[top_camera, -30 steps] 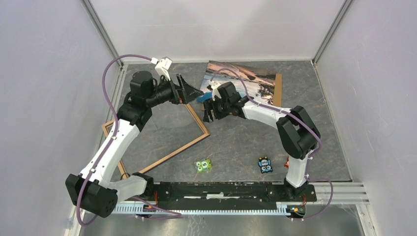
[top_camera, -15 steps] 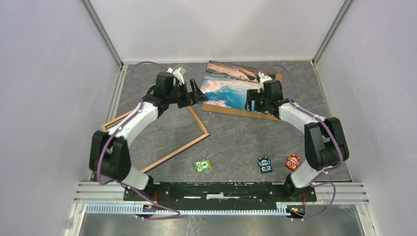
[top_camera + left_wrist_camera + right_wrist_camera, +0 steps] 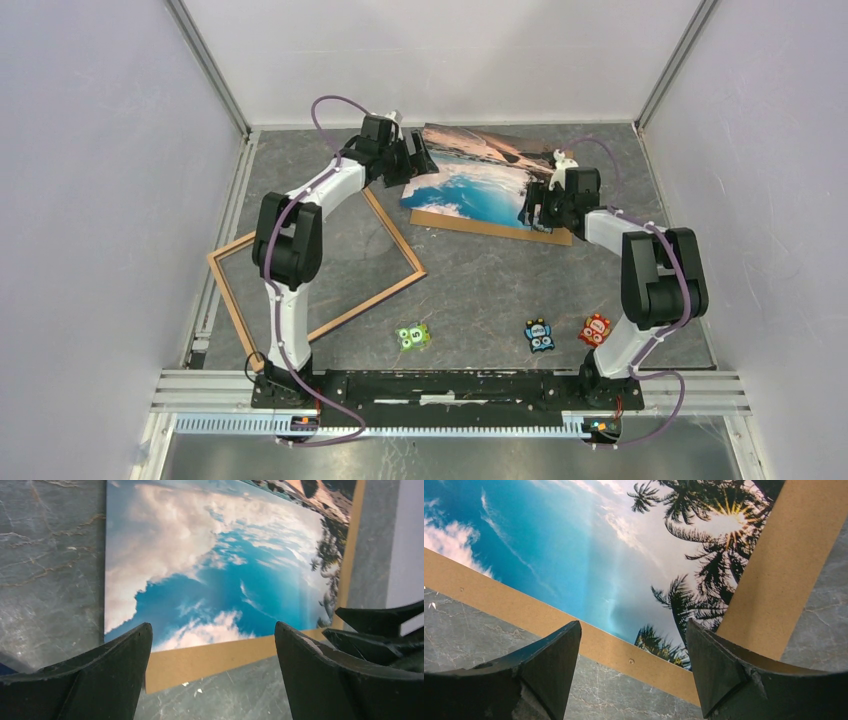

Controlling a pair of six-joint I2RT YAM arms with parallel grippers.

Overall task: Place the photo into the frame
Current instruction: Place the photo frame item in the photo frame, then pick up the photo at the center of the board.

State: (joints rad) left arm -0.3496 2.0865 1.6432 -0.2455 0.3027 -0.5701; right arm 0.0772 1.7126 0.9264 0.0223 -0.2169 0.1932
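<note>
The photo, blue sky with white clouds and palms, lies picture-up on a brown cardboard board at the far middle of the table. My left gripper is open, low at the photo's left edge. In the left wrist view its fingers straddle the photo and the board's strip. At the photo's near right corner my right gripper is open too. The right wrist view shows palm trees and the board's edge between its fingers. The light wood frame lies flat to the left, empty.
Three small toy figures lie near the front: green, blue and red. White walls close in the table on three sides. A metal rail carries the arm bases along the near edge.
Both arms have stretched toward the far side. The left gripper has moved right to the photo's left edge, and the right gripper has swung right to its near right corner. Nothing was taken hold of.
</note>
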